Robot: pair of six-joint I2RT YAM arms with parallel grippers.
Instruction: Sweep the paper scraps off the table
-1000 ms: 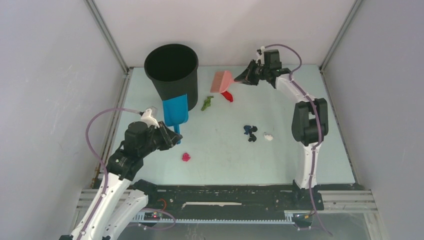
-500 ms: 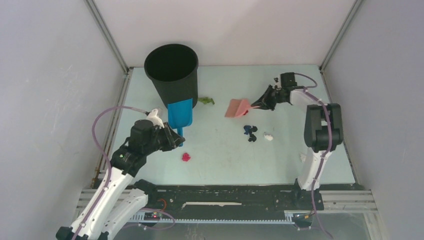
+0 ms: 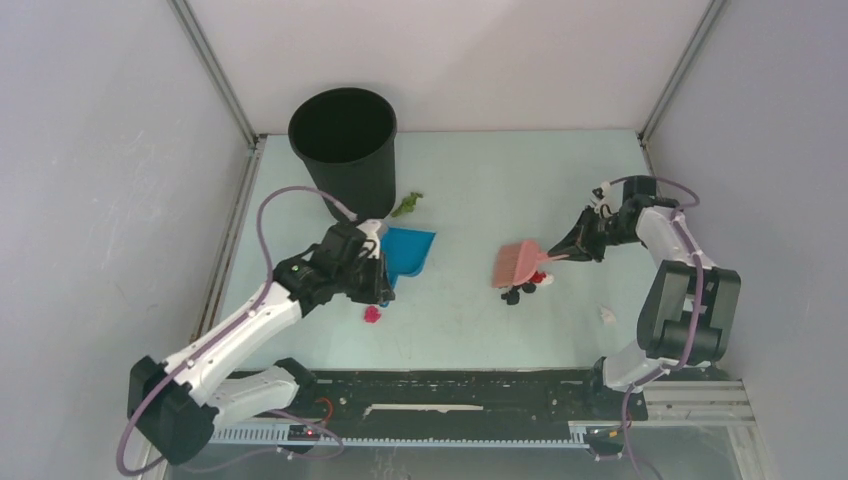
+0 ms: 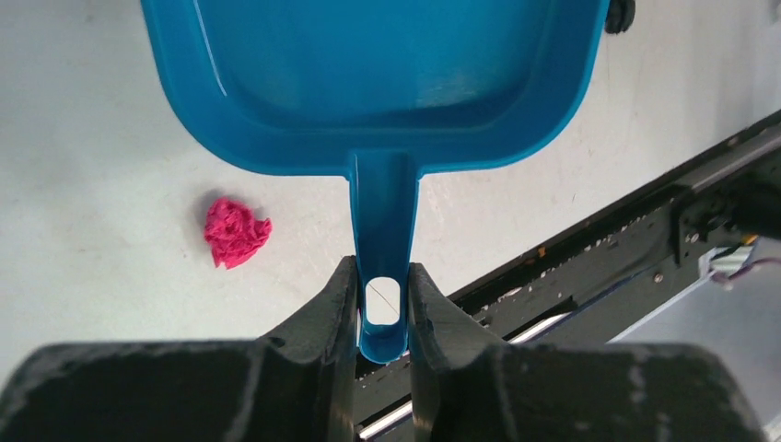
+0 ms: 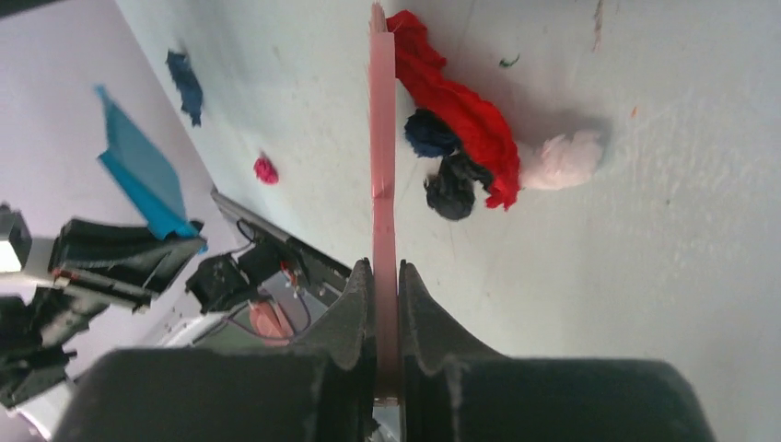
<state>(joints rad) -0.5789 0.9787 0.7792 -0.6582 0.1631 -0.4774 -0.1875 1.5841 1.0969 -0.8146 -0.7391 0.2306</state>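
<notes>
My left gripper (image 3: 381,287) (image 4: 382,287) is shut on the handle of the blue dustpan (image 3: 411,250) (image 4: 378,83), which is held above the table (image 3: 470,190) with its mouth toward the back. A magenta scrap (image 3: 372,314) (image 4: 235,232) sits just beside the handle. My right gripper (image 3: 573,251) (image 5: 385,273) is shut on the pink brush (image 3: 518,263) (image 5: 381,138). The brush head rests against a cluster of paper scraps (image 3: 527,287): red (image 5: 460,110), dark blue (image 5: 425,133), black (image 5: 451,189) and a pale one (image 5: 566,158). A green scrap (image 3: 406,205) lies near the bin.
A tall black bin (image 3: 343,140) stands at the back left, just behind the dustpan. A small white bit (image 3: 606,314) lies beside the right arm's base. Metal rails and grey walls edge the table; the black base rail (image 3: 450,385) runs along the near side.
The left arm swung the dustpan away from the bin toward the table's middle. The right arm dragged the brush and the red scrap forward and right, up to the dark scraps.
</notes>
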